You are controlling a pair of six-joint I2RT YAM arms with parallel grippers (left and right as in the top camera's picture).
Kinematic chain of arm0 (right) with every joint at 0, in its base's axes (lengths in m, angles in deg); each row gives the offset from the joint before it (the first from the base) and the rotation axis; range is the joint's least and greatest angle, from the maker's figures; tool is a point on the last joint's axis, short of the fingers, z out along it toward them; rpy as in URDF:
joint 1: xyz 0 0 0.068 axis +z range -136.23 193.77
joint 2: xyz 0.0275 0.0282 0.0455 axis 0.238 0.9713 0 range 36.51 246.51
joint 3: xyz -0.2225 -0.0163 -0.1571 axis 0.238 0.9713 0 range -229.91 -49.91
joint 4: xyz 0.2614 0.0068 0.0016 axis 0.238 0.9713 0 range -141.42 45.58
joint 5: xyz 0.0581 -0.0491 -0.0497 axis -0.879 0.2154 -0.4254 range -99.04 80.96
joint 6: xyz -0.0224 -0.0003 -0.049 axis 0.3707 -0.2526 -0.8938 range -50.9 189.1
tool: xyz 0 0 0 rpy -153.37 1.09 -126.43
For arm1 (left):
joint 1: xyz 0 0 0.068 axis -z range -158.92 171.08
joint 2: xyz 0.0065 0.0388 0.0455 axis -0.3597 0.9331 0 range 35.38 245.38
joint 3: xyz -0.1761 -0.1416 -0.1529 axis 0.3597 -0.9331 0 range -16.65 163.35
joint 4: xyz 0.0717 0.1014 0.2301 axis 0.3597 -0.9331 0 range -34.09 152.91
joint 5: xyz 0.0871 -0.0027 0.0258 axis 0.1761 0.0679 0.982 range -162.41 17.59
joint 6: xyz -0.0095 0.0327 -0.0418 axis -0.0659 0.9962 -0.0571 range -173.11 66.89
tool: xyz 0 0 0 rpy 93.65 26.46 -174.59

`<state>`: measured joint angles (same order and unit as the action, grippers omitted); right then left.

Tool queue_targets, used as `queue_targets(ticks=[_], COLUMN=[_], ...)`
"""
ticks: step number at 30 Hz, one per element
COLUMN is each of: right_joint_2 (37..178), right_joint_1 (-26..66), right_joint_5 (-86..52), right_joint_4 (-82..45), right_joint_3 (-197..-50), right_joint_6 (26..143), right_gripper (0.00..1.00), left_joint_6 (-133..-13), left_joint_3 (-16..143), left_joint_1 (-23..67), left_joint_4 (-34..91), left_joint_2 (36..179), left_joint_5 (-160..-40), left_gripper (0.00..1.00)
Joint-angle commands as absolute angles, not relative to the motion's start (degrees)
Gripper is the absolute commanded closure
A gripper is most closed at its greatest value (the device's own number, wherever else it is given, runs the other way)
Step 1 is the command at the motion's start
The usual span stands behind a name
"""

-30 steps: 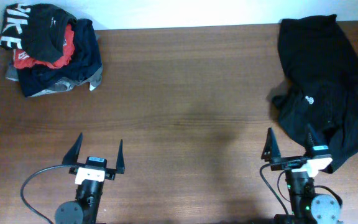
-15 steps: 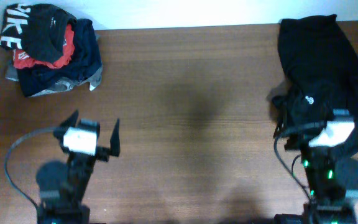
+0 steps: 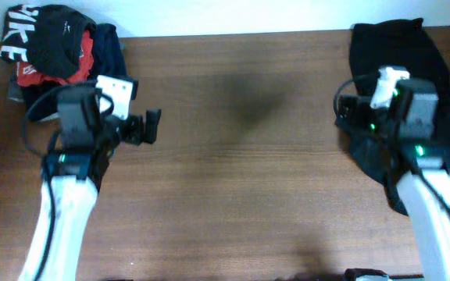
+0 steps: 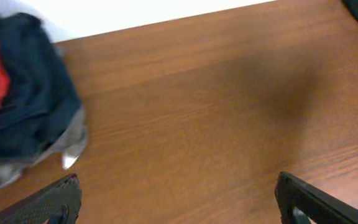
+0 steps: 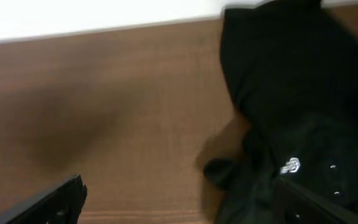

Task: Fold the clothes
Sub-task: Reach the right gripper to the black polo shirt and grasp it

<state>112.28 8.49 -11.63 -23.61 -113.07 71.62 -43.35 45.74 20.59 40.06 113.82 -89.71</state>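
Where the overhead frame reaches its upper right corner, the black T-shirt point(image 3: 397, 47) lies crumpled on the brown wooden table point(image 3: 241, 172), spilling down the right edge. The right arm point(image 3: 420, 117) hangs over it and hides its middle part from above. In the right wrist view the right gripper point(image 5: 179, 190) has its fingers spread wide with nothing between them; the shirt fills the right half of that frame, with a small white logo mark point(image 5: 289, 166) at lower right near the right-hand fingertip.

Upper left in the overhead frame: a pile of other garments point(image 3: 61, 47), with a black piece with white lettering point(image 3: 14, 31) on top, red point(image 3: 84, 51) and navy point(image 3: 114, 47) below. The left arm point(image 3: 80, 117) covers the pile's lower edge. The left gripper point(image 4: 176, 193) is also spread wide and holds nothing, over bare wood, the pile at the left of its view, a grey hem point(image 4: 73, 146) lowest. The pile and the shirt are well apart.
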Motion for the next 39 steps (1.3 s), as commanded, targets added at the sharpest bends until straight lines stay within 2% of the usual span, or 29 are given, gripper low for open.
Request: queue_targets(ticks=[1,7,11,20,25,27,30,34,39], right_joint_2=[118.0,127.9,132.7,139.4,141.7,142.1,142.1,142.0,142.0], right_joint_1=[8.1,6.3,3.7,0.4,0.4,0.4,0.5,1.1,5.8], right_joint_5=[-11.5,-8.7,-6.7,-5.3,-2.8,-1.6,-0.7,-5.4,-7.7], right_joint_4=[-25.4,-28.1,-28.1,-25.1,-24.1,-23.7,-23.3,-22.1,-14.9], right_joint_3=[-115.0,-115.0,-115.0,-115.0,-115.0,-115.0,-115.0,-116.3,-123.4], right_joint_6=[71.0,70.6,71.5,71.5,72.9,73.0,74.6,74.5,74.5], right_gripper=[0.01,0.01,0.14,0.22,0.37,0.50,0.76,0.96,0.96], left_joint_6=[-43.9,-43.8,-43.8,-43.9,-43.9,-43.9,-43.9,-44.5,-48.6], left_joint_3=[47.3,47.3,47.3,47.2,47.2,47.2,47.2,47.3,47.3], left_joint_1=[20.6,20.5,20.5,20.6,20.5,20.6,20.6,20.5,20.5], left_joint_4=[41.2,42.0,42.2,42.9,43.0,42.9,43.0,43.2,44.7], left_joint_2=[119.1,125.0,126.9,129.0,129.6,129.7,129.7,129.7,129.7], left_joint_5=[-94.8,-98.5,-97.9,-97.9,-97.9,-97.9,-97.9,-97.9,-97.9], left_gripper=[0.01,0.01,0.01,0.01,0.01,0.01,0.02,0.03,0.06])
